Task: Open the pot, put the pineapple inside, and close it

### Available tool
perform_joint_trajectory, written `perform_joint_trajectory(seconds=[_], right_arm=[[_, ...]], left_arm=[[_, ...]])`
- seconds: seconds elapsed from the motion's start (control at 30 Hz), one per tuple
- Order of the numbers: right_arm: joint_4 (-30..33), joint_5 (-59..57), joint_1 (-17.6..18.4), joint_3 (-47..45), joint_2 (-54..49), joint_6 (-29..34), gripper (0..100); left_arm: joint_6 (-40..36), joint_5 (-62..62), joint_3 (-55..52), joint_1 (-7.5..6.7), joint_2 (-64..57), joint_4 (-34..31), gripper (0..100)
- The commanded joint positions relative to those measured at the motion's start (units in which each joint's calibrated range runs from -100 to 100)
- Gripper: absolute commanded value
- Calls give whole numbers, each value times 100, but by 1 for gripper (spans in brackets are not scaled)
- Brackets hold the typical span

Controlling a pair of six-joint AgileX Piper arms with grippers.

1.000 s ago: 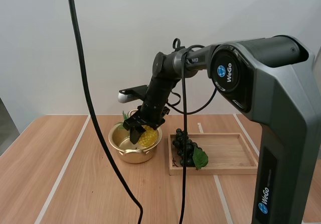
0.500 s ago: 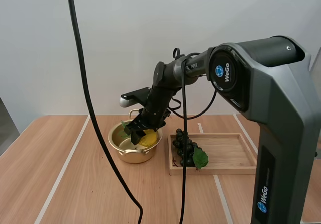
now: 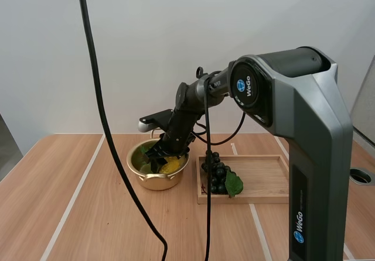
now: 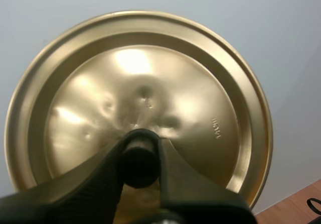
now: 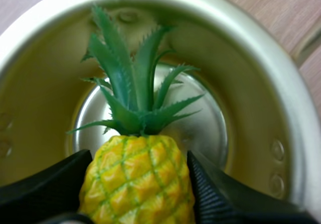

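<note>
A yellow pineapple (image 5: 136, 181) with a green leafy crown is pinched between my right gripper's (image 5: 138, 184) black fingers (image 5: 215, 194). It hangs inside the open golden pot (image 5: 261, 133), leaves toward the pot's left side. From above, my right gripper (image 3: 161, 155) reaches down into the golden pot (image 3: 153, 179) and the pineapple (image 3: 171, 165) shows at its inner right side. My left gripper (image 4: 139, 158) is shut on the black knob (image 4: 138, 159) of the golden lid (image 4: 200, 98), held up against a pale wall.
A wooden tray (image 3: 269, 182) lies right of the pot, with a bunch of dark grapes (image 3: 215, 173) and a green leaf at its left end. Bare wooden tabletop (image 3: 70, 214) spreads to the left and front.
My right gripper has gone lower with the pineapple, from above the pot's rim down into the pot.
</note>
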State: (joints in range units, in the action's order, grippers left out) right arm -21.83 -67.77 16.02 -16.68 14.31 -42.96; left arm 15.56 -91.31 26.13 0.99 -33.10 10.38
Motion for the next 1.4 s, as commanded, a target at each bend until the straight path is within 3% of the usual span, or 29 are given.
perform_joint_trajectory(seconds=[0.0,0.1,0.23,0.3,0.4,0.43,0.93,1.37], right_arm=[[116,82,-23,-20,44,-52,0],[257,110,-23,-20,44,-30,0],[339,106,-23,-20,44,-29,23],[353,106,-23,-20,44,-29,43],[366,106,-23,-20,44,-29,89],[366,106,-23,-20,44,-29,100],[366,180,-23,168,23,-34,100],[281,-1091,5,1276,-729,12,100]], left_arm=[[-19,61,48,9,-14,-8,0],[-19,61,48,9,-14,-8,0],[-19,61,48,9,-2,-8,0],[-19,29,48,9,27,-8,0],[-19,-67,48,9,71,-8,0],[-19,-76,48,9,69,-8,0],[-19,-2,48,9,69,-8,0],[-19,-2,48,9,69,-8,0]])
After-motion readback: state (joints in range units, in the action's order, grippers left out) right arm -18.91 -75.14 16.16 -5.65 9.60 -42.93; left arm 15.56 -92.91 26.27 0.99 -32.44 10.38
